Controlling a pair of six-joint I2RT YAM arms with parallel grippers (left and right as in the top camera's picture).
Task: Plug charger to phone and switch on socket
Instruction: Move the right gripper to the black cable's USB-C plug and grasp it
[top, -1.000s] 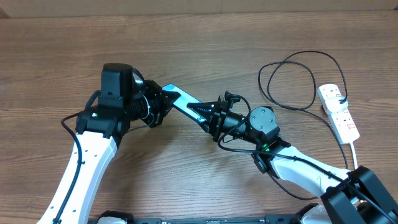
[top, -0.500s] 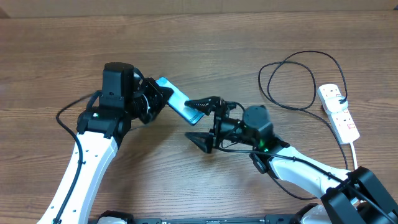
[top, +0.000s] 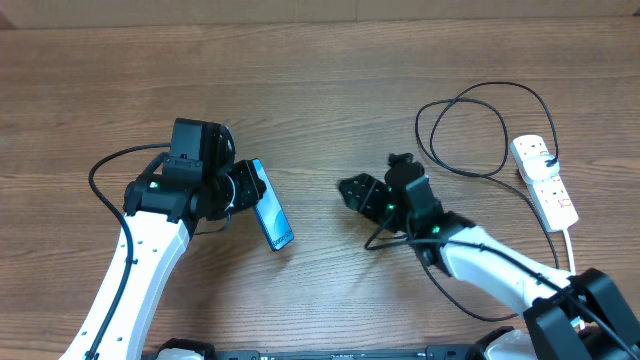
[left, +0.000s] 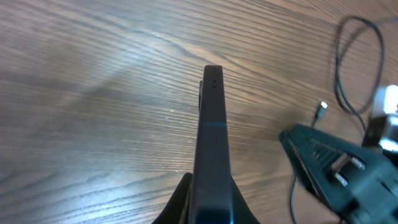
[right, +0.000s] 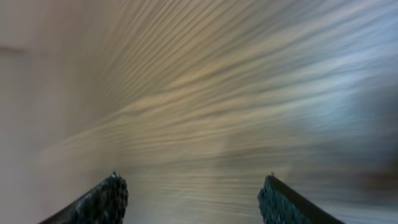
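My left gripper (top: 256, 192) is shut on the phone (top: 271, 207), a slim black-edged slab with a cyan screen, held on its edge well above the table. In the left wrist view the phone (left: 211, 134) runs edge-on away from the jaws. My right gripper (top: 372, 182) hangs open and empty to the phone's right, apart from it; its fingers (right: 102, 200) frame blurred wood only. The charger (top: 470, 128) lies in black loops at the right, with its small connector tip (left: 321, 109) loose on the table. The white socket (top: 545, 180) lies at the far right.
The socket's thick white cord (top: 571, 240) runs toward the front edge, near the right arm's base. A thin black cable (top: 105, 175) loops out beside the left arm. Bare wooden table (top: 320, 90) fills the rest of the view.
The right gripper, shut at the phone's end a second ago, has opened and drawn back to the right. The left arm has swung the phone down and left, away from it.
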